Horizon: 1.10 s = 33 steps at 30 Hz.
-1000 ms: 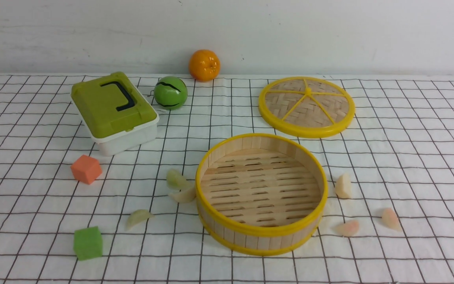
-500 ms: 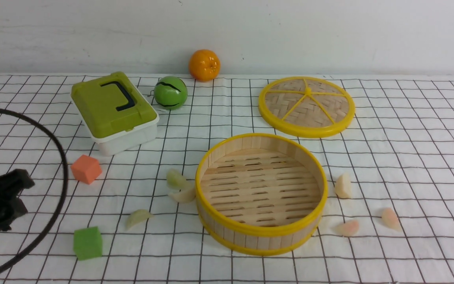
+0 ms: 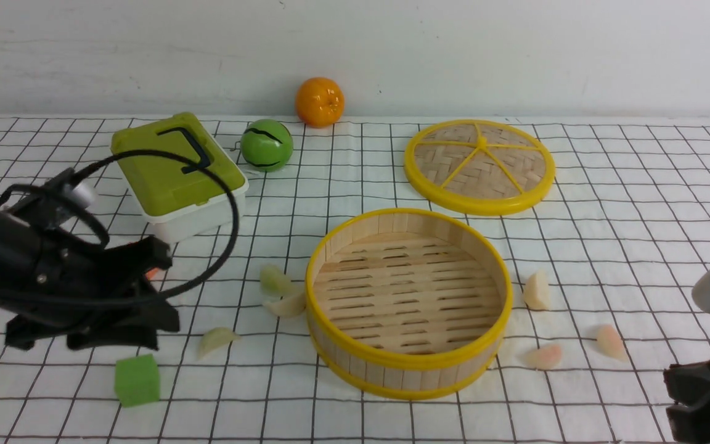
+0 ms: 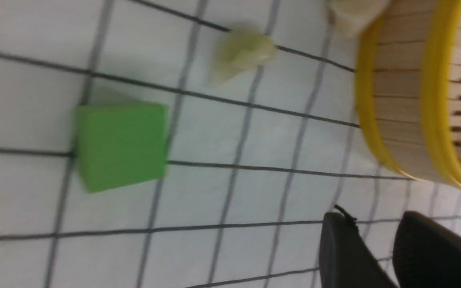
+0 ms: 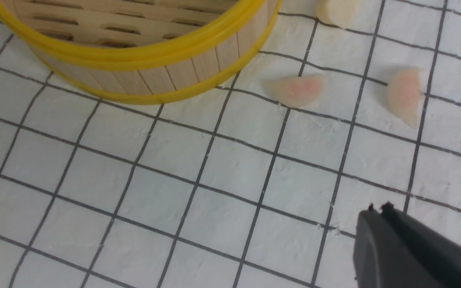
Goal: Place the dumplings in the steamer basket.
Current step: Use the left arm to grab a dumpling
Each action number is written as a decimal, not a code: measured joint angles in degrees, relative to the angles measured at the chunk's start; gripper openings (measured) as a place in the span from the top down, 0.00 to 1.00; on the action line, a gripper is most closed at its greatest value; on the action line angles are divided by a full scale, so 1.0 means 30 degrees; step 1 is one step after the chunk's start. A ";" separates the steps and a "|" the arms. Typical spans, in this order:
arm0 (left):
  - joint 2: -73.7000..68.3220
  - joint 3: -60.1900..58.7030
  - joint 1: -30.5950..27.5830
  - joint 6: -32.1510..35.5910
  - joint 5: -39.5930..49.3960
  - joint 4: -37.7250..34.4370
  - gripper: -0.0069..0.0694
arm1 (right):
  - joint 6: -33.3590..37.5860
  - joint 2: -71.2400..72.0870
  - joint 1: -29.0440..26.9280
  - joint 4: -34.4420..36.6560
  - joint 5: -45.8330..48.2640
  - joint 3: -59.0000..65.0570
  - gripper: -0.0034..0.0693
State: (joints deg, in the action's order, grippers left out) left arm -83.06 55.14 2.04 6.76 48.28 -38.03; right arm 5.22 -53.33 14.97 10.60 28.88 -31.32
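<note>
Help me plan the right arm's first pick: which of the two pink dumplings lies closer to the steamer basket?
The pink dumpling just off the front-right wall of the steamer basket; the other pink dumpling lies farther right, well clear of it.

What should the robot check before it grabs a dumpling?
1. Basket uncovered and empty: ok.
2. Lid lying apart from the basket: ok.
3. All six dumplings in view, outside the basket: ok.
4. Left gripper empty, jaws a little apart: ok.
5. Right gripper jaws shut, must open first: not ok.
6. White dumpling close against the basket wall, room for fingers: cannot tell.
</note>
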 joint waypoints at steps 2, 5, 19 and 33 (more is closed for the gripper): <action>-0.0323 0.0689 0.0596 0.0551 0.0270 -0.0047 0.75 | 0.0000 0.0000 0.0091 0.0029 -0.0033 0.0014 0.96; -0.0998 0.2328 0.2398 0.0199 0.0498 0.1627 0.92 | 0.0000 0.0000 0.0124 0.0180 -0.0127 0.0014 0.96; -0.8019 0.9976 0.6638 -0.1005 0.2328 1.1731 0.85 | 0.0000 0.0000 0.0124 0.0517 -0.0233 -0.0002 0.95; -1.0691 1.0285 0.6638 0.3131 -0.1200 1.0323 0.49 | 0.0000 0.0000 0.0124 0.0550 -0.0169 -0.0002 0.94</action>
State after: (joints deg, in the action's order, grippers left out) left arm -115.13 86.00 21.95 16.16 44.68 -7.06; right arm 5.22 -53.33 15.34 12.26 28.37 -31.33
